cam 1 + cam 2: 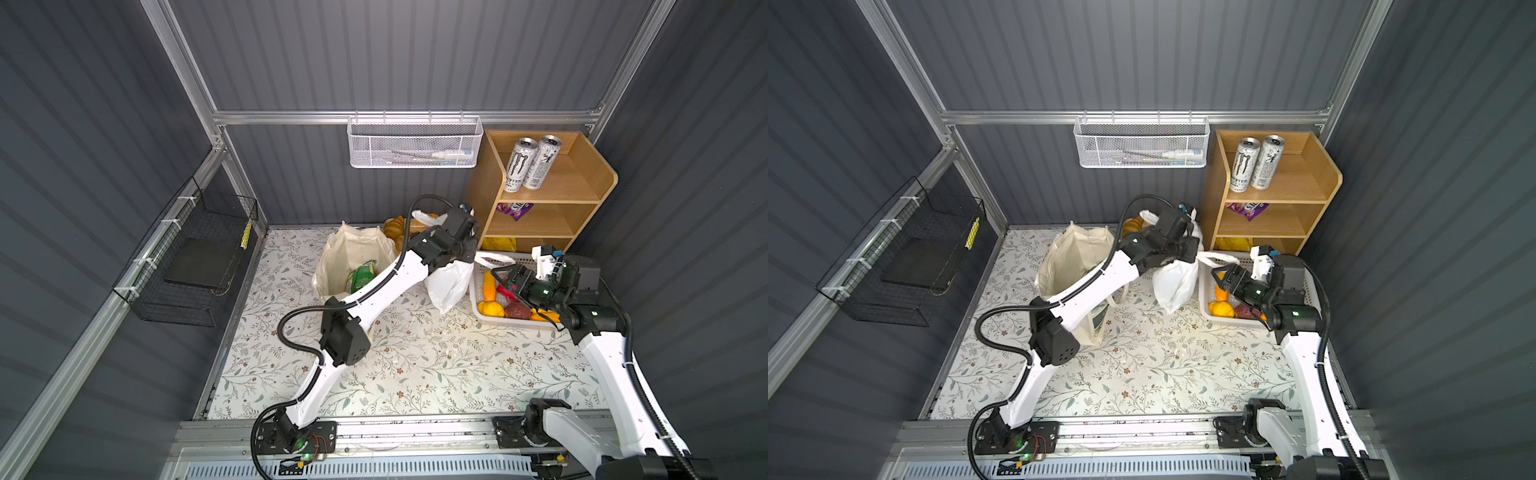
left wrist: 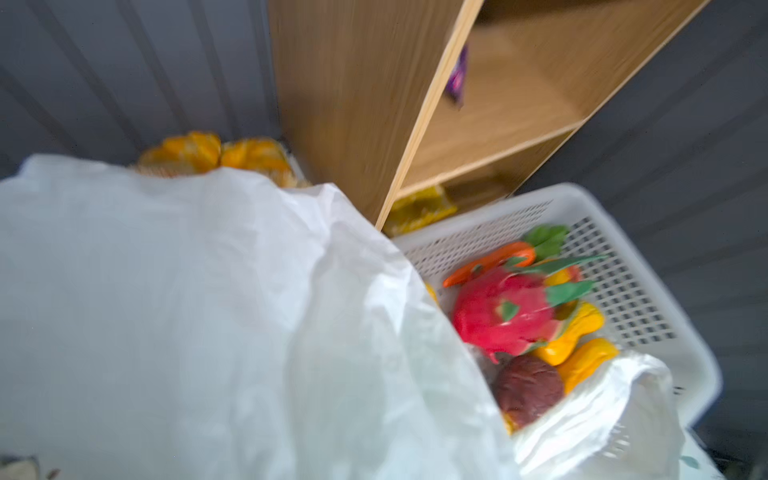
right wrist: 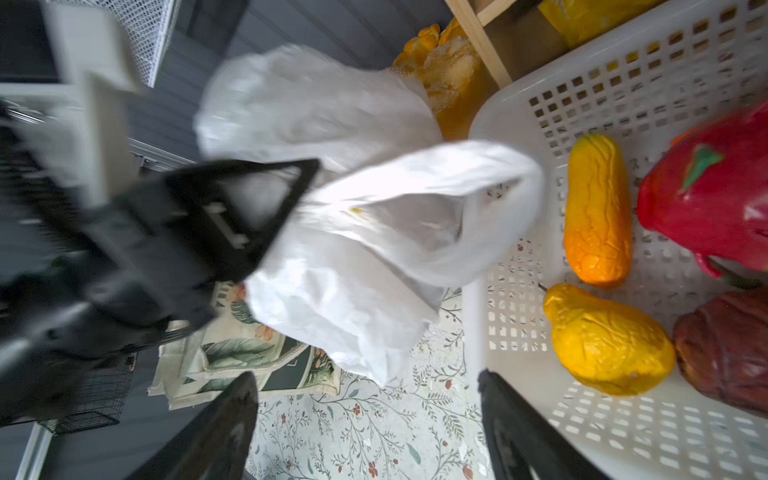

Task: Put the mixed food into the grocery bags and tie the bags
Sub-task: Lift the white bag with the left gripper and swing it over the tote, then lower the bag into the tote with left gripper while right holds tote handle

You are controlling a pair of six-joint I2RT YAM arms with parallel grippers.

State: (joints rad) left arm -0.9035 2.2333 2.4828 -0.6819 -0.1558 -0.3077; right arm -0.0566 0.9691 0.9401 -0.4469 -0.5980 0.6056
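Beside the wooden shelf [image 1: 552, 195] at the back of the counter [image 1: 415, 365], the left hand [image 3: 286, 203] is pressed together on the upper film of the white plastic carrier bag [image 1: 449, 282]. The bag hangs mouth-up, its length running down to the counter. One loop handle [image 3: 498, 174] lies across the rim of the white perforated basket [image 1: 498, 320].

The right hand [image 3: 365, 436], fingers spread and holding nothing, hovers at that basket's rim. Inside lie an orange toy piece [image 3: 598, 212] with its long axis toward the shelf, a yellow one [image 3: 606, 340], a red dragon fruit [image 2: 503, 316] and a maroon piece [image 2: 528, 390].

The canvas tote [image 1: 357, 249] stands open upward just left of the bag, with a green packet [image 1: 363, 276] inside.

On the top shelf, one drink can [image 1: 519, 164] reads "MONSTER". The purple packet [image 1: 515, 210] on the shelf below has lettering I cannot read.
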